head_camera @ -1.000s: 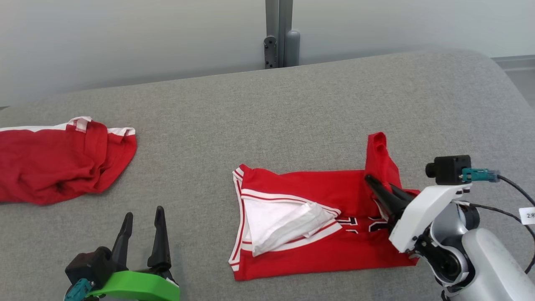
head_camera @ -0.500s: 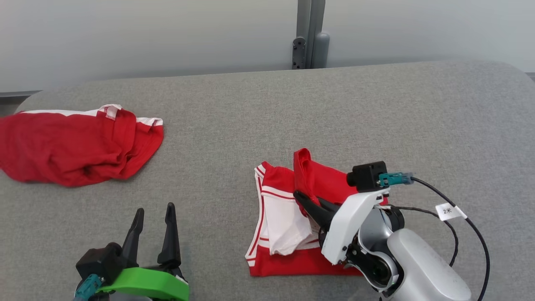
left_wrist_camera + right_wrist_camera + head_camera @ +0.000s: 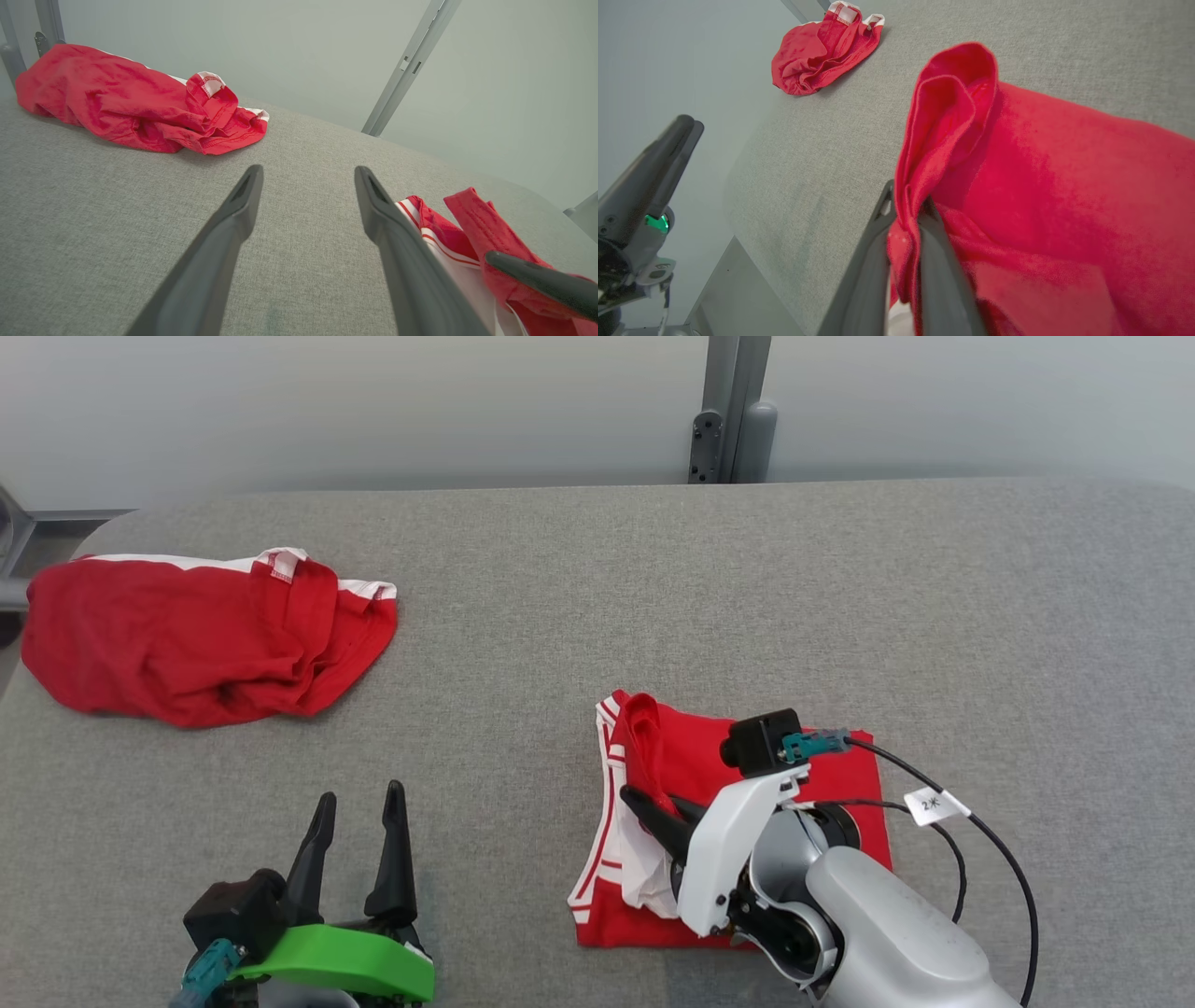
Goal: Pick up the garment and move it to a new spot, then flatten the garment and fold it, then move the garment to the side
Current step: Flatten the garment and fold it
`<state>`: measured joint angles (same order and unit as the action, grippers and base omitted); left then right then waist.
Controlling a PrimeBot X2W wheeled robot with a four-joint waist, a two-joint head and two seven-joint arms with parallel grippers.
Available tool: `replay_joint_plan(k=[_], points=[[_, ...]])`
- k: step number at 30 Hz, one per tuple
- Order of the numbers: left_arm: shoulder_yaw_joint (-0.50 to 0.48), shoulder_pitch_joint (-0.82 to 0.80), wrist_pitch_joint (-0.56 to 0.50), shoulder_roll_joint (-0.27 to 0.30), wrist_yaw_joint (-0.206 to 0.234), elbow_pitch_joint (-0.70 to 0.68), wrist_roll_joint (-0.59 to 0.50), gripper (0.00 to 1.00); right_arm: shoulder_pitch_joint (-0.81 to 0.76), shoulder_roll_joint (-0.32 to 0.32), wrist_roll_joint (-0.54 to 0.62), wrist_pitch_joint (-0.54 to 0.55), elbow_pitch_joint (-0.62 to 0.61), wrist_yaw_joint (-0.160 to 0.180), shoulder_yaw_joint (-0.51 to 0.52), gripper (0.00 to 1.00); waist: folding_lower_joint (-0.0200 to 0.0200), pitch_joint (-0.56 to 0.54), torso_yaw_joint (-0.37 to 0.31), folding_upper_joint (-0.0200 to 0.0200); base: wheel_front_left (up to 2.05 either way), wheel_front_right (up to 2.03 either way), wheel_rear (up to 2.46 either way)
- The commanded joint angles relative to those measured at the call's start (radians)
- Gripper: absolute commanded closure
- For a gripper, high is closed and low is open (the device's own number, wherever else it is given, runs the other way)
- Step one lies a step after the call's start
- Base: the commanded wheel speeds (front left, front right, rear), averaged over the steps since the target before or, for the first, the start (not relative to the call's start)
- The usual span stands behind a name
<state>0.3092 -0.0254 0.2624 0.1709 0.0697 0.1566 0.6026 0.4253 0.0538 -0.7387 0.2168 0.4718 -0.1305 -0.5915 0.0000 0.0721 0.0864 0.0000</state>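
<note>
Broadly, a grey cloth-covered table spans the head view, with a pale wall behind it and a grey post at its far edge. The jersey lies on the table right of centre, toward the near side. It is partly folded, red on top, with a white inner face and red-and-white trim along its left edge. Much of its near half is hidden under the right arm.

A second red garment sits crumpled (white trim along its far side) at the table's far left, well apart from the jersey.

The right gripper is over the jersey's left part, its fingers squeezed narrow on a red fold of the jersey. In the right wrist view that fold stands up as a loop past the fingertips, while the rest of the cloth spreads flat to the right.

The left gripper sits at the lower left over bare table, fingers spread wide with nothing between them. Whether it touches the table I cannot tell.

A black cable with a small white tag runs from the camera on the right wrist.
</note>
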Motion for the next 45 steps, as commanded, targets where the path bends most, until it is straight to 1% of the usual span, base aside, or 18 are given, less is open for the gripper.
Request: replay_joint_plan(k=[1,2,8,13,21,28,29,30,31,33,34,40,45], points=[[-0.004,-0.016,0.003,-0.003,-0.006,0.002,-0.014,0.00,0.016,-0.001,-0.013,-0.013,0.011,0.000,-0.012,0.54,0.0000,0.001,-0.001,0.0000,0.00,0.00,0.00],[-0.005,-0.016,0.003,-0.003,-0.008,0.003,-0.015,0.00,0.021,-0.002,-0.021,-0.020,0.015,0.000,-0.024,0.00,0.0000,0.002,-0.002,0.0000,0.00,0.00,0.00],[-0.004,-0.021,0.003,-0.008,-0.014,0.012,-0.020,0.00,0.053,-0.002,-0.091,-0.080,0.003,0.000,-0.080,0.00,0.0000,0.005,-0.011,0.0000,0.00,0.00,0.00],[-0.003,-0.021,0.003,-0.010,-0.016,0.017,-0.022,0.00,0.081,-0.002,-0.100,-0.147,-0.002,0.000,-0.053,0.00,0.0000,0.006,-0.021,0.0000,0.00,0.00,0.00],[0.010,-0.025,0.003,-0.013,-0.023,0.020,-0.025,0.00,0.083,0.060,-0.025,-0.258,0.003,0.000,0.049,0.00,0.0000,0.009,-0.040,0.0000,0.00,0.00,0.00],[0.016,-0.022,0.003,-0.009,-0.022,0.015,-0.029,0.00,0.018,0.107,0.038,-0.295,-0.017,0.000,0.098,0.00,0.0000,0.013,-0.052,0.0000,0.00,0.00,0.00],[0.016,-0.023,0.003,-0.008,-0.021,0.013,-0.029,0.00,0.009,0.115,0.050,-0.297,-0.018,0.000,0.099,0.15,0.0000,0.015,-0.053,0.0000,0.00,0.00,0.00],[0.017,-0.023,0.003,-0.007,-0.021,0.012,-0.029,0.00,0.001,0.123,0.064,-0.299,-0.019,0.000,0.095,0.56,0.0000,0.017,-0.054,0.0000,0.00,0.00,0.00],[0.017,-0.023,0.003,-0.006,-0.020,0.010,-0.029,0.00,-0.007,0.127,0.071,-0.298,-0.018,0.000,0.091,0.71,0.0000,0.019,-0.055,0.0000,0.00,0.00,0.00],[0.018,-0.025,0.003,-0.004,-0.020,0.007,-0.029,0.00,-0.018,0.131,0.085,-0.297,-0.017,0.000,0.074,0.93,0.0000,0.023,-0.055,0.0000,0.00,0.00,0.00],[0.019,-0.027,0.003,-0.003,-0.020,0.006,-0.029,0.00,-0.019,0.135,0.090,-0.292,-0.015,0.000,0.061,1.00,0.0000,0.026,-0.054,0.0000,0.00,0.00,0.00],[0.028,-0.040,-0.003,-0.005,-0.023,0.009,-0.030,0.00,0.037,0.190,0.150,-0.283,0.045,0.000,-0.057,1.00,0.0000,0.037,-0.033,0.0000,0.00,0.00,0.00],[0.033,-0.041,-0.004,-0.004,-0.024,0.015,-0.029,0.00,0.084,0.235,0.129,-0.265,0.103,0.000,-0.197,1.00,0.0000,0.037,-0.012,0.0000,0.00,0.00,0.00]])
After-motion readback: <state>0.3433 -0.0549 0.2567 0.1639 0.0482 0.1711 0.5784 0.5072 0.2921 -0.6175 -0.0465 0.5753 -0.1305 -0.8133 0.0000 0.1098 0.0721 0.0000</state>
